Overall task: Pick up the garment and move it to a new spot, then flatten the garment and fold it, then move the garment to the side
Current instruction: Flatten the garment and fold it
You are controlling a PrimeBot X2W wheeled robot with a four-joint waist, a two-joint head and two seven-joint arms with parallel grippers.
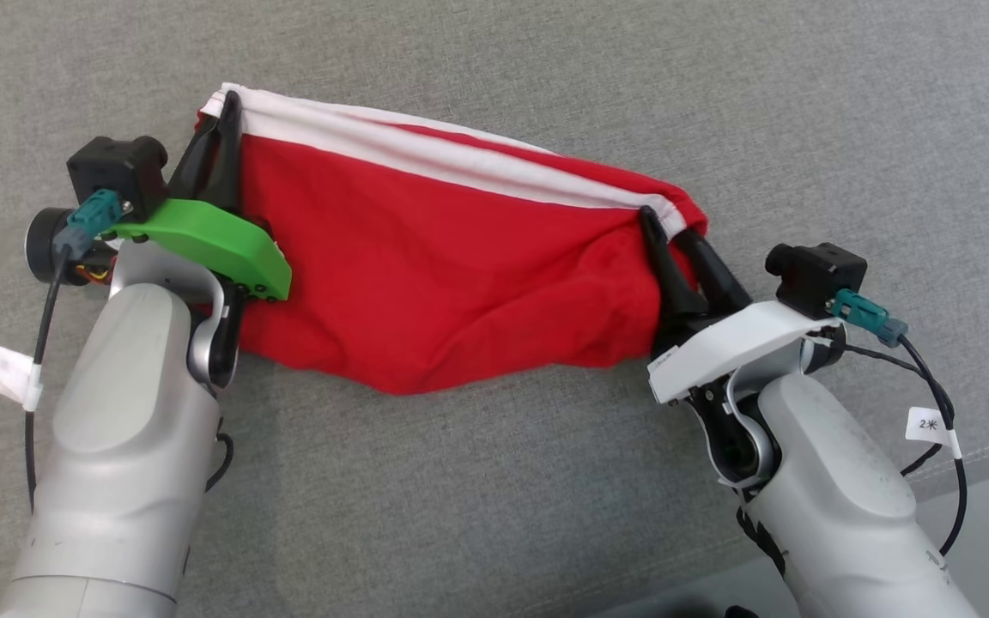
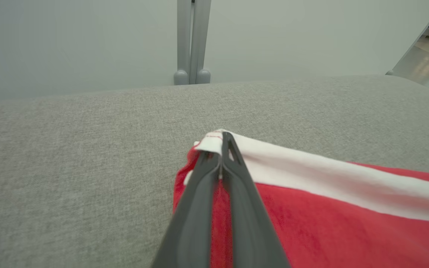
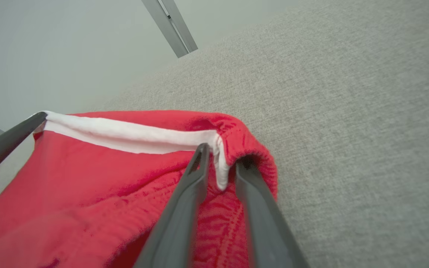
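**Reader:** Where is the garment?

**Describer:** A red garment (image 1: pixel 452 275) with a white band (image 1: pixel 460 154) along its far side is spread across a grey cushion (image 1: pixel 494 481). It sits towards the middle, well back from the cushion's near edge, which shows at the lower right of the head view. The band runs in a taut line from the robot's left to its right. The loose red cloth sags in a curve towards the near edge.

**Reader:** What is the left gripper doing?

**Describer:** The left gripper (image 1: pixel 227 103) is at the garment's left corner. In the left wrist view, its two dark fingers (image 2: pixel 220 149) are pressed together, with the end of the white band pinched between them. Beyond it, the cushion's far edge meets a pale wall with a grey post (image 2: pixel 192 41).

**Reader:** And the right gripper?

**Describer:** The right gripper (image 1: pixel 669 227) is at the garment's right corner. In the right wrist view (image 3: pixel 222 156), its fingers stand apart. The end of the white band hangs loosely in the gap, and nothing squeezes it. The gathered red hem drapes over the tip of one finger (image 3: pixel 248 175). At the far left of that view, a finger of the left gripper (image 3: pixel 9 139) holds the other corner.
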